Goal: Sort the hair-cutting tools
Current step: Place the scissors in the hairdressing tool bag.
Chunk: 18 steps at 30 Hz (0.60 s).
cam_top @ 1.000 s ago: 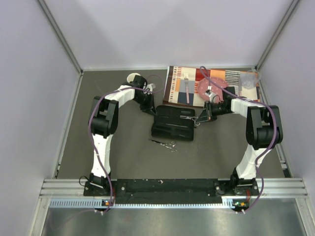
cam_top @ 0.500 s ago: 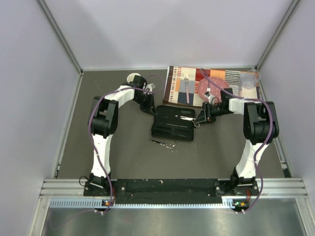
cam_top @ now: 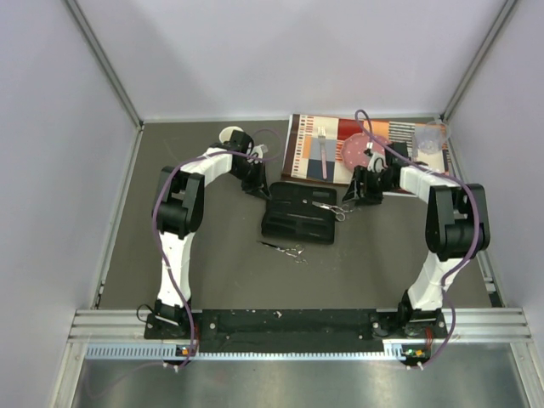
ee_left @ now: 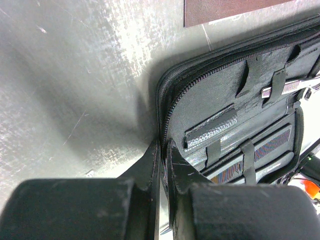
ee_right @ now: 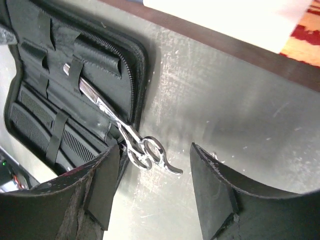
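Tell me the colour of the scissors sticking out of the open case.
Shiny silver metal; the scissors show best in the right wrist view.

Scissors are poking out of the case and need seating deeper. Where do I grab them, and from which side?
Take the scissors by the finger loops, bringing the right gripper in from the case's right. The loops lie on the table past the zip edge; the blades are tucked under a strap.
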Each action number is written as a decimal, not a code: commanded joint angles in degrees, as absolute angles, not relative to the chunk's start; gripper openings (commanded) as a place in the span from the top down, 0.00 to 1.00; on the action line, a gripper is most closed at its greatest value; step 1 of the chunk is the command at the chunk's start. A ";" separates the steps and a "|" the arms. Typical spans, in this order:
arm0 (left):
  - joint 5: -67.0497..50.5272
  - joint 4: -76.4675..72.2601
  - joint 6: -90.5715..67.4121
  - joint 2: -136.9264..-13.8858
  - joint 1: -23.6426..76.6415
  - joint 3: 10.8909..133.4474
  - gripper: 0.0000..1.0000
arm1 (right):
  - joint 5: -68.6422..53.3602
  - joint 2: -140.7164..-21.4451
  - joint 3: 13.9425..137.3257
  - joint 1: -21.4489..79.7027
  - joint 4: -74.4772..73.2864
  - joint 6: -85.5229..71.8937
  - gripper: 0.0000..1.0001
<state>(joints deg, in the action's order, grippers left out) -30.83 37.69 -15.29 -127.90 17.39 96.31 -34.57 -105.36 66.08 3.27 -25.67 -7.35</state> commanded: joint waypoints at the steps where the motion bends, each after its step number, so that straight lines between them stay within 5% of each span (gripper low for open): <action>1: -22.15 36.03 -13.62 -128.23 16.61 94.40 0.93 | -29.70 -102.04 65.48 3.86 -23.12 -11.60 0.47; 5: -22.50 36.12 -13.62 -127.97 16.61 94.22 0.94 | -29.09 -103.35 65.13 5.80 -22.15 -12.92 0.69; 18: -23.55 36.47 -13.54 -128.14 16.70 93.95 0.97 | -26.20 -104.68 66.09 7.91 -23.55 -10.11 0.78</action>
